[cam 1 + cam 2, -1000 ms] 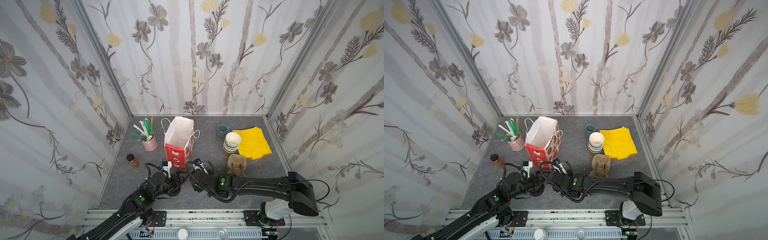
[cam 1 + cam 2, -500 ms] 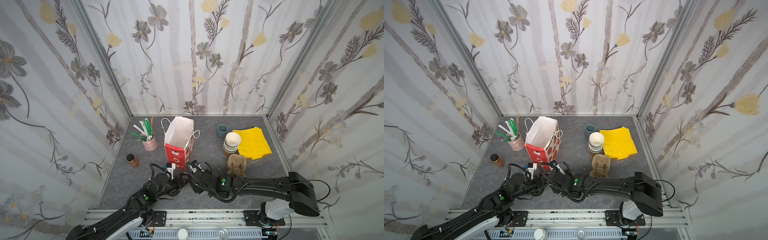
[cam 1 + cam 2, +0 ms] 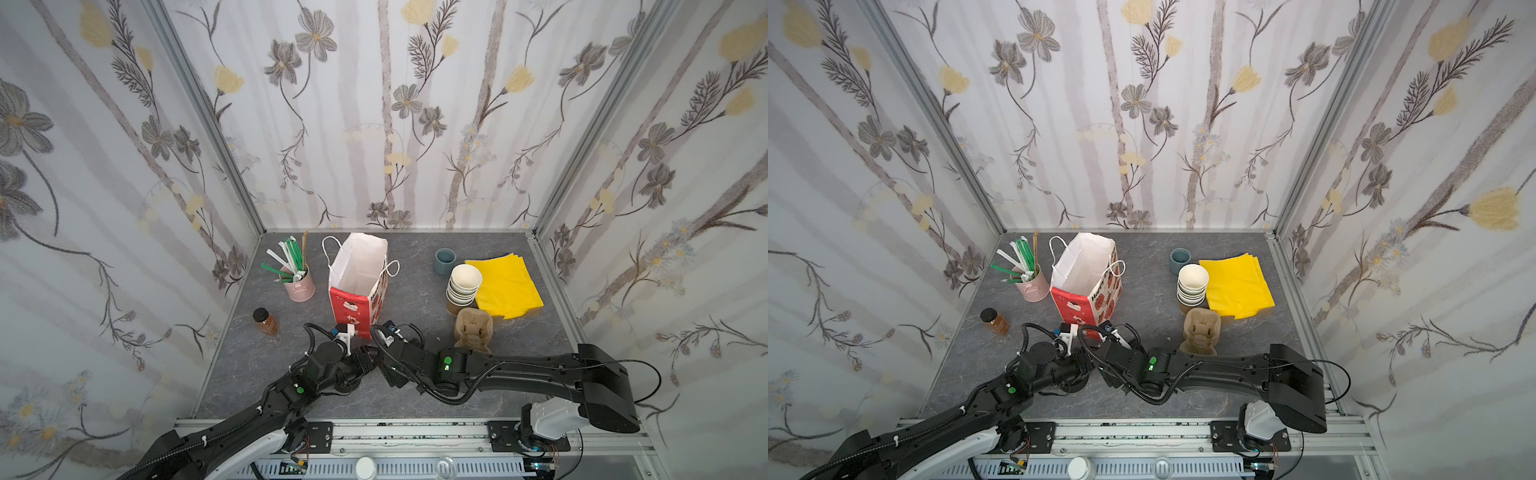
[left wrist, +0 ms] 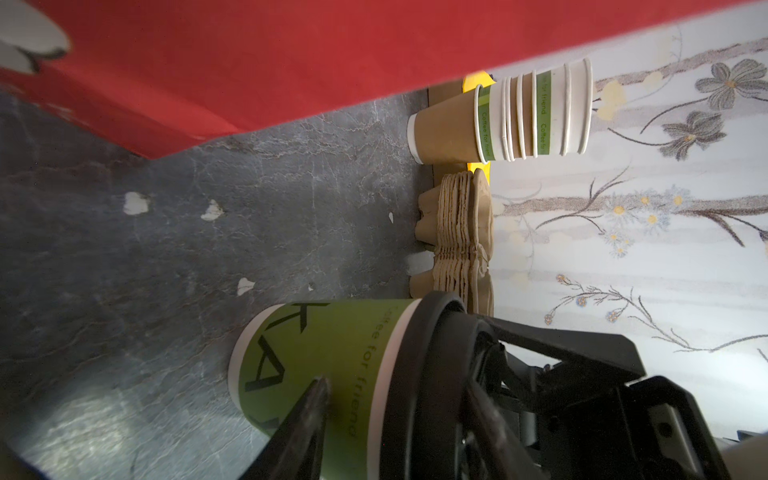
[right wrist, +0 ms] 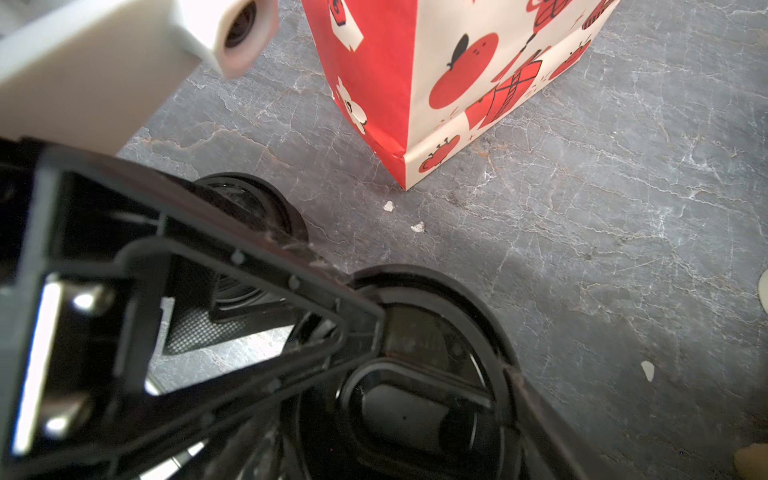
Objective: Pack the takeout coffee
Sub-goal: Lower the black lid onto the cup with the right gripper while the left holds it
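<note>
Both arms meet low over the front middle of the table (image 3: pixel 249 374), just before the red gift bag (image 3: pixel 353 303), which stands open-topped. In both top views the left gripper (image 3: pixel 365 362) and right gripper (image 3: pixel 388 365) crowd together and hide what lies between them. Left wrist view: the takeout coffee (image 4: pixel 332 365) stands upright between the two grippers, olive-green side, black sip lid on; whether its base rests on the table cannot be told. One left finger (image 4: pixel 309 411) lies against the cup's side; the opposite finger is not clearly made out, so a closed grip cannot be confirmed. Right wrist view: the lid is seen from above, with one right finger (image 5: pixel 540 424) along its rim. The jaws stand wide across the lid, but the far side is hidden by the left gripper's frame, so clamping cannot be told. A black lid stack (image 5: pixel 249 203) sits just behind. To the right, well apart: stack of lidless cups (image 3: pixel 463 286), pulp carrier stack (image 3: pixel 473 330), yellow napkins (image 3: pixel 505 286).
</note>
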`<action>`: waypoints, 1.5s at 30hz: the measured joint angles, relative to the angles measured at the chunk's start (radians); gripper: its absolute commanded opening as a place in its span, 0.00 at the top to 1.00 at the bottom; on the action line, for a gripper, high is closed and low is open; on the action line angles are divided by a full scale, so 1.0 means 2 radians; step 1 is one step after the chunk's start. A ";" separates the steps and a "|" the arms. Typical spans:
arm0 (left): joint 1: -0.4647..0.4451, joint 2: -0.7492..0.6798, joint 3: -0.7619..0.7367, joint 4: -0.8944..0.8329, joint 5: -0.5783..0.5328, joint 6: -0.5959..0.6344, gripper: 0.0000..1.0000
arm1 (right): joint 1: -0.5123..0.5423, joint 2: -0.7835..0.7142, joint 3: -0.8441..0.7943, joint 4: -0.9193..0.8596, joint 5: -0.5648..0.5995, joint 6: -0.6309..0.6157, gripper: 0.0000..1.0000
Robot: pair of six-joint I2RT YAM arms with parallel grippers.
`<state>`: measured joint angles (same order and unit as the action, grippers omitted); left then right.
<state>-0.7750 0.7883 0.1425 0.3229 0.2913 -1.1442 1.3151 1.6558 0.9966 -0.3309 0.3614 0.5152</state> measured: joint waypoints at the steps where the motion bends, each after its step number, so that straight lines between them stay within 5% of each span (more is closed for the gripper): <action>1: 0.000 0.004 0.002 0.001 0.003 0.004 0.52 | 0.000 -0.002 0.001 -0.005 -0.001 0.000 0.18; 11: -0.003 0.017 0.005 0.008 0.018 0.014 0.51 | -0.003 -0.060 0.022 -0.035 -0.036 0.000 0.11; 22: -0.004 -0.014 0.005 -0.034 0.023 0.015 0.29 | -0.057 -0.169 -0.027 -0.031 -0.049 0.084 0.23; 31: -0.004 -0.057 0.005 -0.056 0.012 0.012 0.29 | -0.077 -0.200 -0.114 -0.019 -0.109 0.198 0.28; 45: -0.004 -0.040 0.008 -0.059 0.012 0.010 0.41 | -0.088 -0.152 -0.117 0.036 -0.176 0.218 0.57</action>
<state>-0.7837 0.7090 0.1581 0.2058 0.3157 -1.1248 1.1400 1.3518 0.7628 -0.2588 0.0086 0.9520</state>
